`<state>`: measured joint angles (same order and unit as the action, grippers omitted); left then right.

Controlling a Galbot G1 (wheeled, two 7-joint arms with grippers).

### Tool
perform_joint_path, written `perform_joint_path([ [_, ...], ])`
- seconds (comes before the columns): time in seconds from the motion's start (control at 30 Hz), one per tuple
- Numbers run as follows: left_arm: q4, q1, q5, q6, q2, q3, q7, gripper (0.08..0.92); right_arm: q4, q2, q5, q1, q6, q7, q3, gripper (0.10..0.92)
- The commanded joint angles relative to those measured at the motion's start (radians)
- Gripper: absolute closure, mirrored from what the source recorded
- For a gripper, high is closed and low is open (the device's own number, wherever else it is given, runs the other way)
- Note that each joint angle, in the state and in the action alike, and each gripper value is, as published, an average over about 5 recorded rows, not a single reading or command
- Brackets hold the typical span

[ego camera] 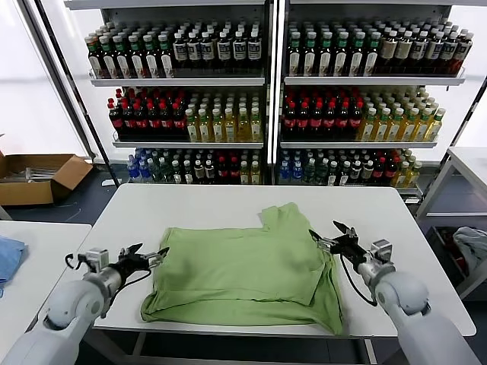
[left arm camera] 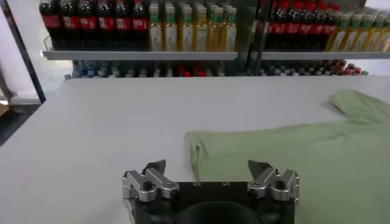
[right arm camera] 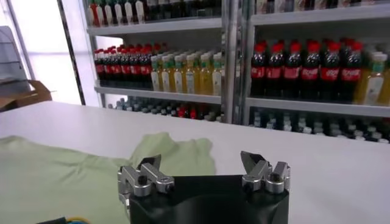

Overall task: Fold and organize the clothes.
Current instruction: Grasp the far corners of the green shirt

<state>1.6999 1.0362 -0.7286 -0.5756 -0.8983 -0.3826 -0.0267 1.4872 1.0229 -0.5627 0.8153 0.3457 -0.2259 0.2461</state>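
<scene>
Shirt (ego camera: 243,270) is lying partly folded near the table's (ego camera: 190,201) front edge, its hem corner overhanging. Left gripper (ego camera: 149,257) and right gripper (ego camera: 326,236) are hovering released at its sides; a shallow pinch risks catching one layer and undoing the fold

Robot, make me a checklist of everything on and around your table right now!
Surface: white table, mostly bare.
Job's things: green shirt lying flat, plain side up, one sleeve toward the shelves, near right corner draped over the table's front edge.
Clutter: nothing seen on this table.
Hands: left hand open, at the shirt's left edge; right hand open, over the shirt's right edge; neither grips it.
Cables: black cable on the right arm.
Surroundings: bottle shelves, cardboard box, blue cloth on the side table.
</scene>
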Motion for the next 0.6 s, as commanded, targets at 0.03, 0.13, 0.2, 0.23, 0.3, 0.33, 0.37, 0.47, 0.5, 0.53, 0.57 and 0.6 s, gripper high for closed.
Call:
perform_joint_path([
  [0.03,-0.267,-0.352,-0.032,0.000,-0.024,0.229,0.027,0.177,-0.315,0.073,-0.012,-0.290,0.024,-0.012,-0.168,0.203],
  [0.13,-0.311,-0.383,-0.030,0.000,-0.034,0.249,0.024,0.177,-0.396,0.111,-0.002,-0.330,0.021,-0.016,-0.186,0.203],
  [0.2,-0.341,-0.398,-0.030,0.000,-0.041,0.260,0.022,0.177,-0.441,0.138,0.004,-0.352,0.019,-0.017,-0.191,0.203],
  [0.23,-0.354,-0.404,-0.030,0.000,-0.044,0.263,0.021,0.177,-0.459,0.151,0.008,-0.361,0.019,-0.017,-0.193,0.203],
  [0.3,-0.377,-0.414,-0.030,0.000,-0.053,0.269,0.021,0.177,-0.485,0.171,0.021,-0.374,0.019,-0.018,-0.197,0.203],
  [0.33,-0.385,-0.417,-0.030,0.000,-0.056,0.271,0.021,0.177,-0.496,0.180,0.032,-0.378,0.018,-0.018,-0.201,0.203],
  [0.37,-0.390,-0.418,-0.030,0.000,-0.059,0.274,0.021,0.177,-0.505,0.187,0.043,-0.381,0.018,-0.018,-0.204,0.203],
  [0.47,-0.393,-0.414,-0.028,0.000,-0.067,0.278,0.022,0.177,-0.523,0.204,0.069,-0.386,0.017,-0.017,-0.209,0.203],
  [0.5,-0.391,-0.409,-0.025,0.000,-0.070,0.277,0.024,0.177,-0.526,0.208,0.073,-0.386,0.018,-0.016,-0.208,0.203],
  [0.53,-0.386,-0.402,-0.022,0.000,-0.073,0.275,0.028,0.177,-0.528,0.212,0.076,-0.386,0.019,-0.015,-0.206,0.203],
  [0.57,-0.379,-0.393,-0.019,0.000,-0.074,0.272,0.031,0.177,-0.528,0.216,0.078,-0.386,0.021,-0.014,-0.203,0.203],
  [0.6,-0.369,-0.382,-0.016,0.000,-0.075,0.269,0.034,0.177,-0.528,0.218,0.080,-0.386,0.023,-0.013,-0.201,0.203],
])
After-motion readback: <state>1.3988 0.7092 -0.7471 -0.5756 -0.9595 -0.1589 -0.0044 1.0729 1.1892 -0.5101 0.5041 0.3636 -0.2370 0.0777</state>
